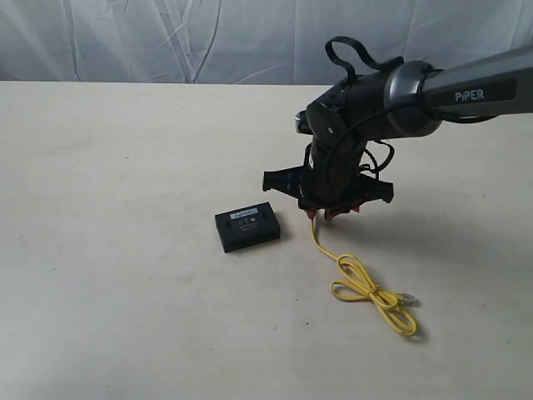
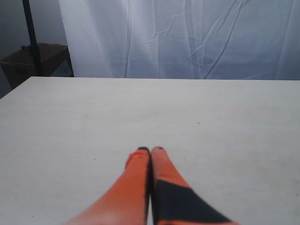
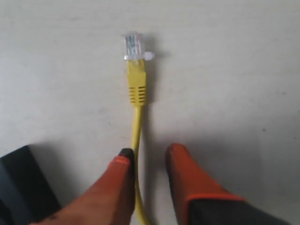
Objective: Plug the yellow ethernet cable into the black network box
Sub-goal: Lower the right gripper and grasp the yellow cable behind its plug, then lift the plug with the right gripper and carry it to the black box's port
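Box [image 1: 246, 227] sits on the bench [image 1: 125, 167], mid-scene. At its 3 o'clock, close by, the right gripper [image 1: 326, 212] hangs low over the cable [image 1: 376, 293], and the cable's near end lies between the fingers [image 3: 117, 187], plug just past the tips. From there it trails off to 5 o'clock and loops well apart from the box.

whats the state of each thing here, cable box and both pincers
thin yellow ethernet cable with clear plastic plugs: unplugged, lying on the table, far end looped
small flat black plastic network box: flat on the table, label up, nothing plugged in
right pincer: open, astride the cable
left pincer: shut, empty
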`<state>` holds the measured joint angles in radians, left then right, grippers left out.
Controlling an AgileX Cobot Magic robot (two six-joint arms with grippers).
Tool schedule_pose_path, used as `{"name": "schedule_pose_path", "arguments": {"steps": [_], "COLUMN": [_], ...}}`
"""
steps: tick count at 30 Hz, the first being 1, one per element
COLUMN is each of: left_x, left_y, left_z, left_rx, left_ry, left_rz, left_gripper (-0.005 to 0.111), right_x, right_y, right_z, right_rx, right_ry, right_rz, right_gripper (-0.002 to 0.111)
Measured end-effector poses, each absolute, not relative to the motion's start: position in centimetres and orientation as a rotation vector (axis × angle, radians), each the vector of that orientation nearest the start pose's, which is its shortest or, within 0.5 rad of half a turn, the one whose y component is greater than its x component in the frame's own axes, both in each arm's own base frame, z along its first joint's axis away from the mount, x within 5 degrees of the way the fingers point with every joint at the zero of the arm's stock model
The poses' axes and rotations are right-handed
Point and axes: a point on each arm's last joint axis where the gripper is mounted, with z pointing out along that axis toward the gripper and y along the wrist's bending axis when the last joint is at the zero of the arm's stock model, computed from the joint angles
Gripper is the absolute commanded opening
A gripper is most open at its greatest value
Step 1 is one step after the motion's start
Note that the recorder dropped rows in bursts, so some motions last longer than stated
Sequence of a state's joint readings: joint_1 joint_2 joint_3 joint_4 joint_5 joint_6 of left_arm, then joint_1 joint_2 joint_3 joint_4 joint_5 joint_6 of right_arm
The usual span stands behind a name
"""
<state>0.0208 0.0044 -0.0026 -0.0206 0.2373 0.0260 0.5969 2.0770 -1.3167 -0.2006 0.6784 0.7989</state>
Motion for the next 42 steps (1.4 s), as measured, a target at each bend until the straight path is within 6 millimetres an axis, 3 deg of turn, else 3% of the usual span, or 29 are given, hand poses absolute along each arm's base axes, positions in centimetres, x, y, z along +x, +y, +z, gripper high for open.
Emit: {"name": "schedule_pose_path", "arguments": {"steps": [17, 19, 22, 30, 34, 42], "left_x": [5.6, 5.6, 5.6, 5.6, 5.6, 5.6], "left_y": [0.1, 0.1, 0.1, 0.1, 0.1, 0.1], "left_z": [19.2, 19.2, 19.2, 19.2, 19.2, 19.2], "left_rx": [-0.009, -0.009, -0.009, -0.009, -0.009, -0.009], "left_ry": [1.723, 1.723, 1.723, 1.723, 1.723, 1.723], "left_rz": [0.016, 0.016, 0.016, 0.016, 0.016, 0.016], "left_gripper": [0.000, 0.000, 0.000, 0.000, 0.000, 0.000], "right_x": [33.9, 33.9, 33.9, 33.6, 33.4, 32.6], "right_y": [21.9, 22.0, 22.0, 21.8, 21.6, 20.7], "right_z": [11.3, 11.3, 11.3, 11.3, 12.8, 19.3], "right_rx": [0.127, 0.130, 0.130, -0.053, -0.198, -0.685], "right_ry": [2.889, 2.891, 2.891, 2.914, 2.903, 2.713], "right_rz": [0.085, 0.087, 0.087, 0.035, 0.014, -0.008], "right_gripper": [0.028, 0.021, -0.001, 0.000, -0.001, -0.001]}}
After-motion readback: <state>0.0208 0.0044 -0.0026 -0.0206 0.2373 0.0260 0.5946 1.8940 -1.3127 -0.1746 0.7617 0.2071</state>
